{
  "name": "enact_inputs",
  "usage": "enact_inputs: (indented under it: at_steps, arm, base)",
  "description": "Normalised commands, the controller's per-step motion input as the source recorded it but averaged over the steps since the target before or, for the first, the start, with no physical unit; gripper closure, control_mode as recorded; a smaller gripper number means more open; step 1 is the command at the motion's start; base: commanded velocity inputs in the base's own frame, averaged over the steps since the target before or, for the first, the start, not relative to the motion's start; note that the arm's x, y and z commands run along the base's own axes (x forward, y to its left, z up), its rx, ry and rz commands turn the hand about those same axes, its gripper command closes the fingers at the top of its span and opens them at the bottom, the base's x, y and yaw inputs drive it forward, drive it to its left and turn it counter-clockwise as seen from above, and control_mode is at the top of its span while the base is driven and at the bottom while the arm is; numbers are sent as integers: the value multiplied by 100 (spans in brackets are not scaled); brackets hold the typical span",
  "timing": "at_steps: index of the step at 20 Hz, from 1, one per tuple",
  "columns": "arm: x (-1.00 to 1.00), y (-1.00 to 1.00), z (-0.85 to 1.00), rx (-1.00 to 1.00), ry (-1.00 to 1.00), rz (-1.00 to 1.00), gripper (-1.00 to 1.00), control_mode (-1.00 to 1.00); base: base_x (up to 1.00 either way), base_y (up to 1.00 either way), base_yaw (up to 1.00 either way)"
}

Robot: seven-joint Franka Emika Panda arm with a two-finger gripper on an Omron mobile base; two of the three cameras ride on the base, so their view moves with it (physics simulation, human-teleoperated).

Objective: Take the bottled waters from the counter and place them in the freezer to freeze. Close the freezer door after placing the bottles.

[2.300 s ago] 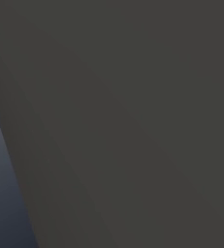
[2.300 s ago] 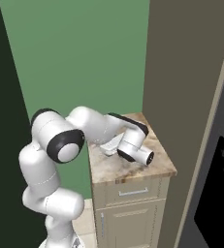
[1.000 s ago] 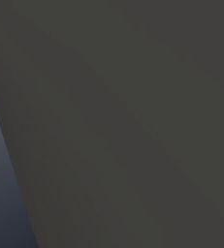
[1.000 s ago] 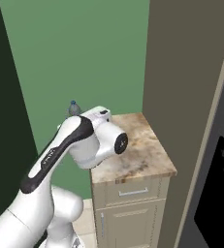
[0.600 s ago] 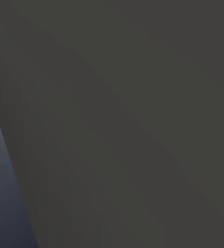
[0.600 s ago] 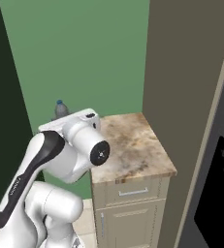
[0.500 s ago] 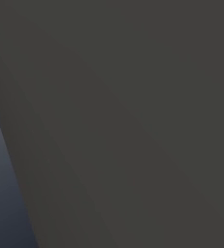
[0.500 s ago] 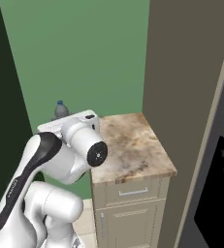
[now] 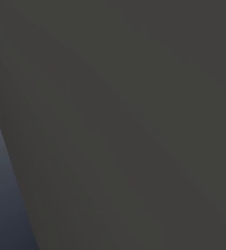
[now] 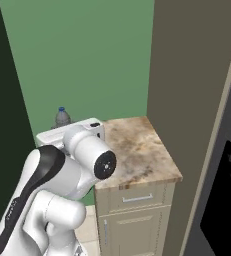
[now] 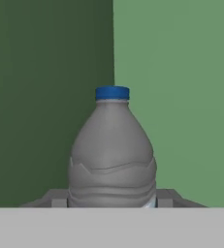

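Hand pinching a grey water bottle, lifted clear of the counter.

In the hand view the hand (image 11: 112,199) has its fingertips (image 11: 58,198) pressed against both sides of the grey bottle (image 11: 112,155), blue cap upright at twelve o'clock. In the right base view that bottle (image 10: 62,117) pokes up behind the white arm, at about nine o'clock from the marbled counter (image 10: 137,150); the freezer door (image 10: 222,200) stands at the counter's three o'clock.

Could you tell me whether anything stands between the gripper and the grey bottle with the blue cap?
No, nothing visible does. In the hand view the grey bottle sits directly between the fingertips of the gripper, which flank its lower body closely. Contact itself cannot be confirmed from these views.
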Motion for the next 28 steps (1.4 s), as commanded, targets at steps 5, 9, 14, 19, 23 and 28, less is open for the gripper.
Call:
enact_inputs:
  at_steps: [5,9,14,19,23,28]
  arm:
    - [-26,0,-5,0,-11,1,100,-100]
    - [0,2,-8,0,-3,2,100,-100]
    - [0,0,-2,0,0,1,100,-100]
    - [0,0,0,0,0,0,100,-100]
    - [-8,0,0,0,0,0,100,100]
    - [0,0,0,0,0,0,100,100]
  base:
    - [0,0,0]
    - [0,0,0]
    - [0,0,0]
    - [0,0,0]
    - [-22,0,0]
    - [-67,-4,-6]
